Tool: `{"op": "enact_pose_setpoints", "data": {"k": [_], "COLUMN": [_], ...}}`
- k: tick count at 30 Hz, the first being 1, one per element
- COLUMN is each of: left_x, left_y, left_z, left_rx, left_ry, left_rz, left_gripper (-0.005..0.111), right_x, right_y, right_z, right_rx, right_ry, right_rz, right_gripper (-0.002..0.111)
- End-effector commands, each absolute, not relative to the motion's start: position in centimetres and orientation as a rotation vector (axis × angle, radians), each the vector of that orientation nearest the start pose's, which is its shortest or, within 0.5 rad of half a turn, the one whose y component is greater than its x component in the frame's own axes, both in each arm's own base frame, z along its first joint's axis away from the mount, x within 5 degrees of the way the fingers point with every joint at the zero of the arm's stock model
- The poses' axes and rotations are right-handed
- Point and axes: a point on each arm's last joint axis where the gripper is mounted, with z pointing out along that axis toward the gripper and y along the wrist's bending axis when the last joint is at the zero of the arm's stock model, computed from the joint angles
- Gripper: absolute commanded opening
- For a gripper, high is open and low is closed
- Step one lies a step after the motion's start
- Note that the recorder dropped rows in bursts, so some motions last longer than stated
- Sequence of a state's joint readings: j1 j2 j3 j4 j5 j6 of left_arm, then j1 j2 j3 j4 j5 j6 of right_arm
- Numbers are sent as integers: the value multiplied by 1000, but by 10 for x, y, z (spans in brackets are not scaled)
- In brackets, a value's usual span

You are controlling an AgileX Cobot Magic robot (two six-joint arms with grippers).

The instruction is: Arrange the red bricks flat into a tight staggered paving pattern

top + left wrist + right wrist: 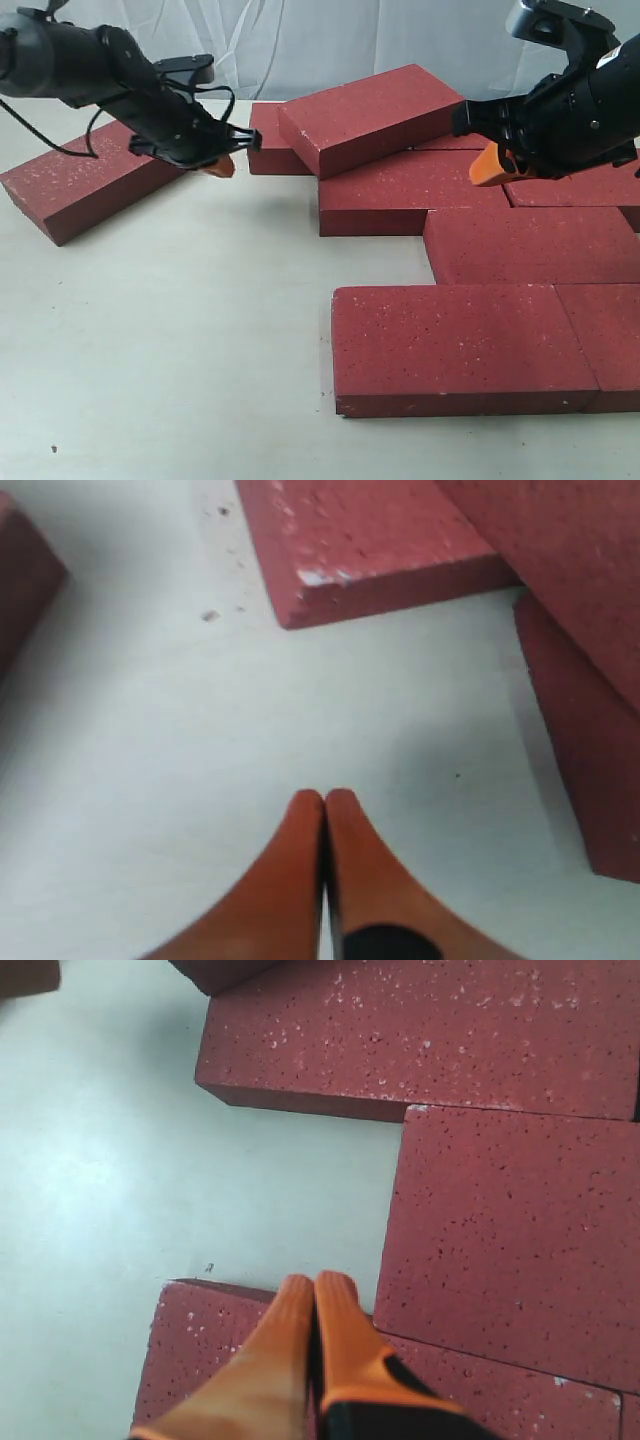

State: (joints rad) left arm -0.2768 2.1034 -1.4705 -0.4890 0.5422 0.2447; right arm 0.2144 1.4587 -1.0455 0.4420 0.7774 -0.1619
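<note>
Several dark-red bricks lie on the white table. Flat ones (460,350) (530,245) (410,195) form stepped rows at the right. One brick (375,115) rests tilted on top of the back row, and a lone brick (85,185) lies at the far left. My left gripper (222,166) (323,798) hovers shut and empty over bare table, between the lone brick and the pile; a brick corner (370,540) lies ahead of it. My right gripper (487,165) (318,1282) is shut and empty above the rows, over a brick's edge (200,1360), beside another brick (520,1230).
A white curtain (300,40) hangs behind the table. Bare table surface (170,350) stretches across the front left. More flat bricks (605,345) (590,185) run off the right edge. Small crumbs (210,615) dot the table near the pile.
</note>
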Motion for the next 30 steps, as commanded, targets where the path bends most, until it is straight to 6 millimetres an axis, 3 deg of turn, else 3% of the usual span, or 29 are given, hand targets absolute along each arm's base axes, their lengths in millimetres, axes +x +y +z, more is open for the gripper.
{"op": "enact_pose_setpoints", "data": {"k": [1, 9, 13, 19, 30], "left_x": [432, 443, 450, 458, 462], "left_y": [-114, -66, -53, -48, -46], "left_z": [179, 182, 185, 188, 151], "left_rx": [178, 143, 128, 152, 229], "left_ry": [2577, 2540, 2468, 2368, 2440], "left_rz": [-418, -242, -97, -8, 50], "left_gripper": [0, 0, 0, 0, 0], "right_x": [283, 283, 283, 283, 283], "right_y": [89, 88, 88, 88, 88], "right_z": [274, 274, 274, 274, 274], "right_rx": [-179, -181, -181, -181, -181], "right_ry": [2631, 2631, 2631, 2631, 2631], "right_rz": [524, 521, 521, 521, 521], "right_gripper": [-1, -1, -1, -1, -1]}}
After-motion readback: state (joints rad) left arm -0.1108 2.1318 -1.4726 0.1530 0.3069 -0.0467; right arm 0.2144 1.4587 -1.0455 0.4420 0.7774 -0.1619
